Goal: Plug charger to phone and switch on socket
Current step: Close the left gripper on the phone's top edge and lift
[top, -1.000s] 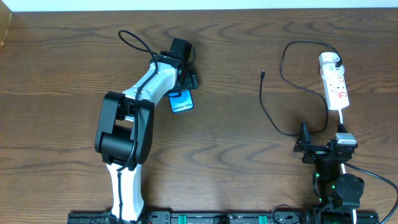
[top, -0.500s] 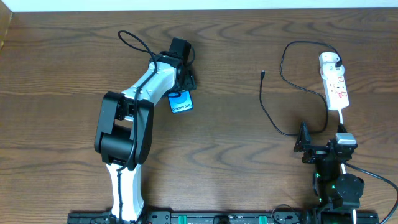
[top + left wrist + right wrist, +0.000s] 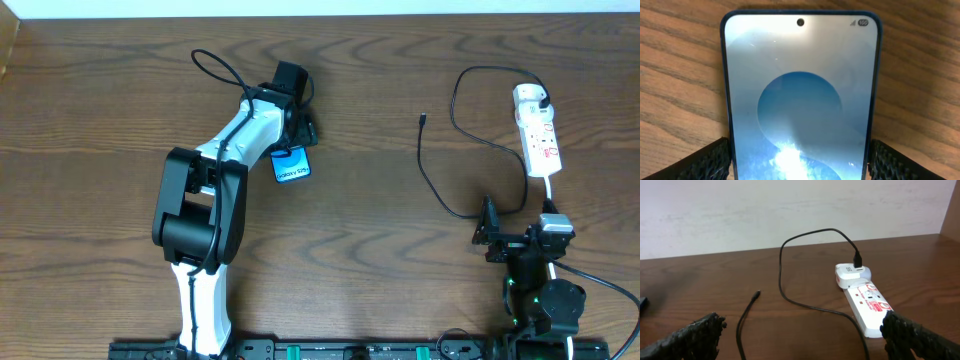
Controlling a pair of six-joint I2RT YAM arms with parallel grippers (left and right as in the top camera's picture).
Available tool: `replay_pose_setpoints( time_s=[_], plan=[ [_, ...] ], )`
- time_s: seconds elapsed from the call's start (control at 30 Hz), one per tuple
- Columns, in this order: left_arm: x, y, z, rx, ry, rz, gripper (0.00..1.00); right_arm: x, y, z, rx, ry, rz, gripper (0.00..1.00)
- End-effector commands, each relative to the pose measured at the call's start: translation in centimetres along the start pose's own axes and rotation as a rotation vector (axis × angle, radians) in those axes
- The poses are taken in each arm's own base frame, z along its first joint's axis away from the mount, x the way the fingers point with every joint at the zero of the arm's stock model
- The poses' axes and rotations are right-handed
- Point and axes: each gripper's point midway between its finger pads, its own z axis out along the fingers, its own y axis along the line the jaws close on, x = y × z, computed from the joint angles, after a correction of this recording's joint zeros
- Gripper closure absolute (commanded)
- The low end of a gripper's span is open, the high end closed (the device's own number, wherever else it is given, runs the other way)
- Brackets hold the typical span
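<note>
you've got a dark wood-grain table [image 3: 400,280] under everything, a pale wall [image 3: 790,210] behind its far edge, and a light wooden panel [image 3: 952,207] at the right.

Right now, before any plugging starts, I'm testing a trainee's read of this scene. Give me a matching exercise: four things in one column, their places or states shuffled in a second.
Things
1. phone
2. socket
3. charger tip
4. right gripper

Places or states
A. open, holding nothing
B. lying loose on the table, mid-way across
C. between the fingers of the left gripper
D. white with red marks, at the far right

Pairs: 1-C, 2-D, 3-B, 4-A
</note>
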Motion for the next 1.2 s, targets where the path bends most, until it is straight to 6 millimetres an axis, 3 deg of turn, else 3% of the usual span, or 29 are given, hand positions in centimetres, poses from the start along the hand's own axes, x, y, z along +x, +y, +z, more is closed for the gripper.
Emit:
replay_pose_setpoints(
  time_s=[0.0, 0.2, 0.47, 0.67, 0.83, 1.17],
  plan=[
    [2.7, 0.1, 1.9, 0.008, 0.108, -0.01, 0.14, 0.0, 0.0, 0.0, 0.002, -0.001, 0.011, 0.01],
    [3.2, 0.2, 1.8, -0.003, 0.128, -0.005, 0.15, 0.0, 0.0, 0.0, 0.002, -0.001, 0.011, 0.01],
    [2.8, -0.1, 1.8, 0.007, 0.112, -0.005, 0.25, 0.0, 0.0, 0.0, 0.002, -0.001, 0.011, 0.01],
    [2.4, -0.3, 1.3, 0.013, 0.102, -0.006, 0.25, 0.0, 0.0, 0.0, 0.002, -0.001, 0.011, 0.01],
    [1.2, -0.8, -0.8, 0.033, 0.07, -0.008, 0.26, 0.0, 0.0, 0.0, 0.002, -0.001, 0.011, 0.01],
    [-0.1, -1.1, -7.3, 0.091, -0.019, -0.012, 0.27, 0.0, 0.0, 0.0, 0.002, -0.001, 0.011, 0.01]
  ],
)
